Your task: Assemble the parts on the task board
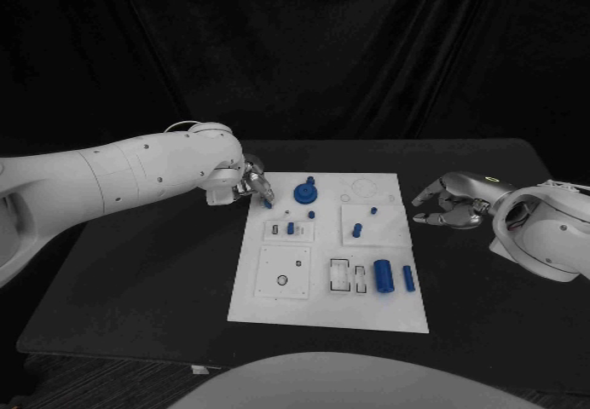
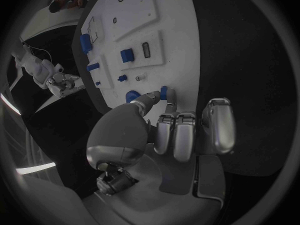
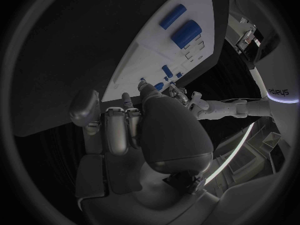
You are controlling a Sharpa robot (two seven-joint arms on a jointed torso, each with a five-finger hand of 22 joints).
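Head view with both wrist views. The task board point(image 1: 330, 317) lies in the middle of the black table point(image 1: 135, 281), its long axis running away from the robot.

The left hand point(image 1: 252, 185) hovers at the far left corner of the board and pinches a small blue peg point(image 1: 268, 203) between thumb and a fingertip. In the left wrist view the same peg point(image 2: 164, 92) stands at the fingertips, with the remaining fingers point(image 2: 177, 135) curled back toward the palm. The peg hangs just over the board's left edge, pointing roughly downward.

Just beside it, toward the board's middle, sits a blue gear-like part point(image 1: 306, 192), and a little nearer the robot lies a white block point(image 1: 290, 230) carrying one small blue piece. Near the board's right edge lie a large blue cylinder point(image 1: 384, 275) and a slimmer blue pin point(image 1: 408, 277), both with long axes parallel to the board's length.

The right hand point(image 1: 447, 207) hovers off the board's right edge, fingers curled inward and holding nothing; it is near that edge but apart from every part.

Judgement: the left hand is the working hand, and the coming move turns on aligning the held peg's axis over a seat close to the gear-like part; which seat cannot be told.
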